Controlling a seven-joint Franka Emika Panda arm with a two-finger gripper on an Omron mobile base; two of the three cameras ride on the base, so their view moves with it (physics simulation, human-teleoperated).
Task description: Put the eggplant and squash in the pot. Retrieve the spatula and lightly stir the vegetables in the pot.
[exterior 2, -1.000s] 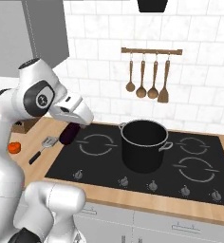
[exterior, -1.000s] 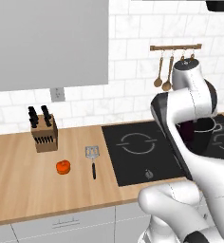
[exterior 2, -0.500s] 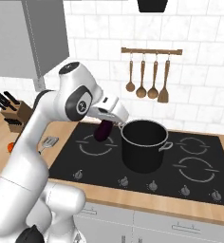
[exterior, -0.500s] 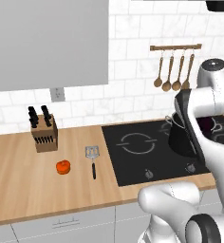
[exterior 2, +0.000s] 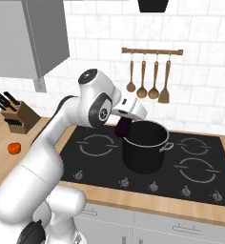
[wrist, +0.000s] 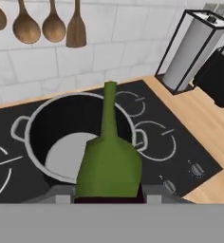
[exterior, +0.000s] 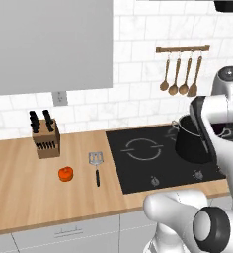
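Observation:
My gripper (exterior 2: pixel 123 125) is shut on the dark purple eggplant (exterior 2: pixel 122 130) and holds it just above the left rim of the black pot (exterior 2: pixel 144 148). In the hand view the eggplant's green cap (wrist: pixel 109 161) hangs over the pot's rim (wrist: pixel 35 119), and the pot's grey bottom lies bare. The pot (exterior: pixel 190 143) stands in the middle of the cooktop, partly behind my arm. Far to the left, the orange-red squash (exterior: pixel 65 173) sits on the wooden counter, also seen as the squash (exterior 2: pixel 14 148). Beside it lies the spatula (exterior: pixel 96 165), its slotted head towards the wall.
A knife block (exterior: pixel 44 139) stands at the back left of the counter. Wooden spoons (exterior 2: pixel 148 82) hang on a rail behind the pot. A paper towel holder (wrist: pixel 192 50) and a dark appliance (wrist: pixel 220 76) stand right of the cooktop (exterior: pixel 143 160). A grey cabinet (exterior: pixel 49 44) hangs overhead.
My arm has swung right across the cooktop with the eggplant in its grip, from over the left burner to the pot's rim. Squash and spatula have stayed put.

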